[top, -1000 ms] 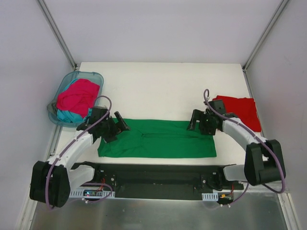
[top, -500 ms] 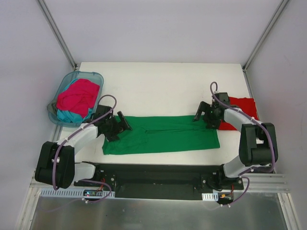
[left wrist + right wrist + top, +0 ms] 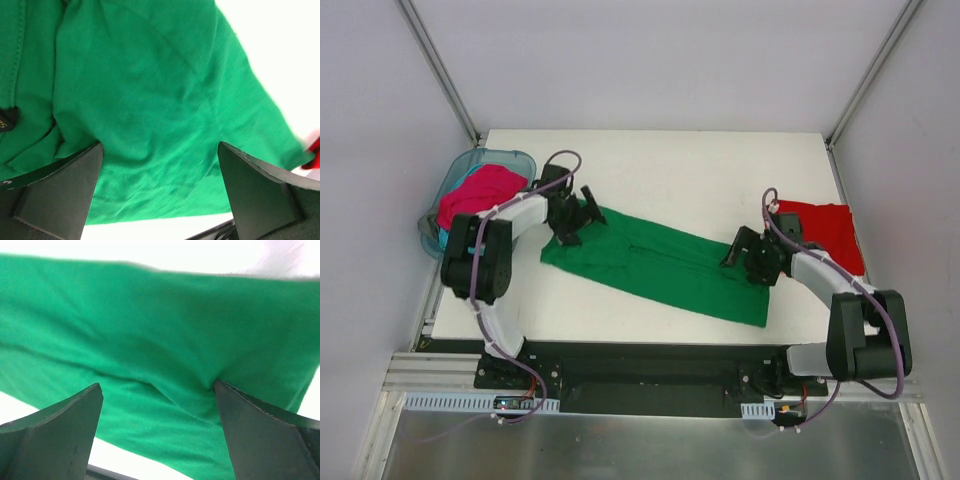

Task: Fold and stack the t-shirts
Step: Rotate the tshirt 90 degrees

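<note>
A bright green t-shirt (image 3: 655, 265), folded into a long strip, lies slantwise on the white table, its left end farther back than its right. My left gripper (image 3: 580, 216) stands open over that left end, and in the left wrist view its spread fingers (image 3: 65, 190) rest down on the green cloth (image 3: 150, 90). Over the right end my right gripper (image 3: 746, 258) is open too, with green cloth (image 3: 160, 340) filling the gap between its fingers (image 3: 260, 430). A folded red t-shirt (image 3: 826, 233) lies flat at the right edge. Pink (image 3: 480, 195) and teal (image 3: 455, 240) t-shirts fill the basket.
The clear blue basket (image 3: 516, 158) sits at the table's far left corner, close behind my left arm. White walls and metal posts enclose the table on three sides. The black base rail (image 3: 640, 365) runs along the near edge.
The green t-shirt has swung from lying level along the near edge to a slant. My left gripper went back toward the basket with the left end; the right gripper shifted slightly.
</note>
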